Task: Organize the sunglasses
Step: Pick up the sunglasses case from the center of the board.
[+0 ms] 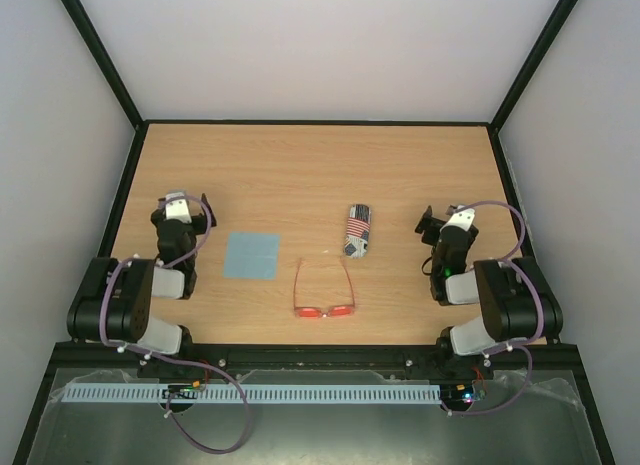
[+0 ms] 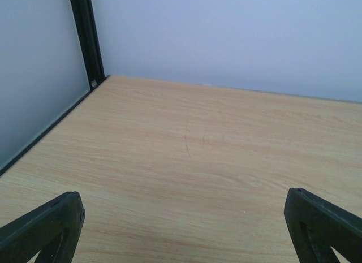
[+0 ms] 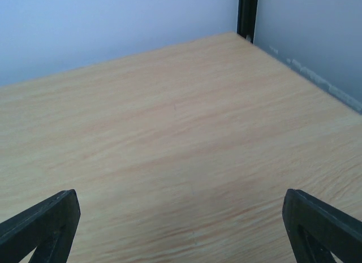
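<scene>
The left end effector (image 2: 184, 218) and the right end effector (image 3: 181, 218) both stand spread wide, holding nothing, each arm folded low over its own side of the light wooden bench (image 1: 300, 175). Between them, near the front edge, the thin red-orange-framed sunglasses (image 1: 338, 310) lie unfolded, the lens front running left-right at the near side and the temples pointing toward the far wall
</scene>
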Robot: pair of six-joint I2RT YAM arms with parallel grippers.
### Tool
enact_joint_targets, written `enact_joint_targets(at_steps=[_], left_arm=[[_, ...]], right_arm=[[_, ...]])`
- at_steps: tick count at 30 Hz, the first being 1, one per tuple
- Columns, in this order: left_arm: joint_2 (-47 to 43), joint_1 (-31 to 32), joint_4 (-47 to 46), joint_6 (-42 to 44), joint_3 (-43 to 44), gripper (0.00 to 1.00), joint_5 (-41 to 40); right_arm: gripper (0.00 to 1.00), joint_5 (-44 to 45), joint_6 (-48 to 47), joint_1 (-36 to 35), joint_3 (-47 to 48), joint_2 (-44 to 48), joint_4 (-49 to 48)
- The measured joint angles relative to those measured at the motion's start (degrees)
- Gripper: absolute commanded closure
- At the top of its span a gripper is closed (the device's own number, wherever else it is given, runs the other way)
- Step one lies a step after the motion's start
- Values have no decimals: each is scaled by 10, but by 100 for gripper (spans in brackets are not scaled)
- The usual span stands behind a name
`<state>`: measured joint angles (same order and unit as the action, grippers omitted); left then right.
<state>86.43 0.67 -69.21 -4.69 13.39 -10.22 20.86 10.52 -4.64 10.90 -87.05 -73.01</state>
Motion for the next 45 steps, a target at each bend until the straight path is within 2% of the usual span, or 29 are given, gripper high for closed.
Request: enact_joint_targets(at_steps=[4,8,10,14,18,20,22,24,26,28,33,38,42,45], left_arm=[[-80,2,53,0,2,1,-5],[-187,17,204,-28,81,1,-2],[-225,33,291,-55,163,1,1],[-248,54,465,-138,358,1,24],[-211,55,661,-186,565,0,119],[-196,49,729,-197,615,0,175],[-200,35,763,-210,601,0,247],[-218,9,773,-233,536,0,322],[-230,-13,783,-261,462,0,393],[-227,-23,807,-276,421,0,427],[-258,-9,874,-285,373,0,427],[-351,-6,898,-319,320,1,430],[-419,0,881,-353,238,0,464],[-450,7,901,-352,227,0,486]], right_arm=[[1,19,5,-5,4,110,79],[1,21,42,-6,112,257,279],[1,4,72,-6,198,289,390],[1,-97,122,-6,366,303,576],[1,-181,186,-6,432,283,707],[1,-227,208,-7,462,240,767],[1,-254,220,-19,509,168,829],[1,-251,219,-52,561,85,888],[5,-238,214,-94,597,20,930],[6,-219,210,-140,621,-30,976],[7,-150,213,-223,656,-87,1066],[11,-92,229,-258,670,-104,1113],[12,-71,241,-273,685,-143,1122],[12,-63,246,-286,688,-170,1125]])
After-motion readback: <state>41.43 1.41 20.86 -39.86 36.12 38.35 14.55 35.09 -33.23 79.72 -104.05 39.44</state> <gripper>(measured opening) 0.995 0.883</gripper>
